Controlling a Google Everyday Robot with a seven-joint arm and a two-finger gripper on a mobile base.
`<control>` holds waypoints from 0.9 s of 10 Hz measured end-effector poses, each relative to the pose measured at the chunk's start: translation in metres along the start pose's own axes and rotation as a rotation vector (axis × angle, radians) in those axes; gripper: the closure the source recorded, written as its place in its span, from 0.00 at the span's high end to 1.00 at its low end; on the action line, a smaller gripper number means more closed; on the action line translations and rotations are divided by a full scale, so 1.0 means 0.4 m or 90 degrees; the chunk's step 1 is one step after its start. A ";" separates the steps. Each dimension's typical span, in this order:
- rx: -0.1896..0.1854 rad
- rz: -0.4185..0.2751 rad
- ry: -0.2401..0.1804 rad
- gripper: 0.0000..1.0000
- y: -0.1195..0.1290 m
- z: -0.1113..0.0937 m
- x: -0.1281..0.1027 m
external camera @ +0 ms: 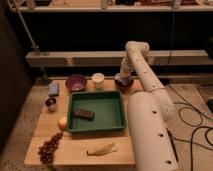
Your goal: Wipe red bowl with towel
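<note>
The red bowl stands at the back right of the wooden table, just right of the white cup. My gripper reaches down from the white arm and sits right over the bowl's rim. It is shut on a pale grey towel that is bunched at its tip and pressed into the bowl. The gripper and towel hide most of the bowl's inside.
A green tray with a dark bar fills the table's middle. A purple bowl and a white cup stand behind it. A blue object, a small metal cup, an orange, grapes and a banana lie around it.
</note>
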 end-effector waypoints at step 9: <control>-0.016 -0.044 -0.021 0.00 0.073 -0.052 -0.025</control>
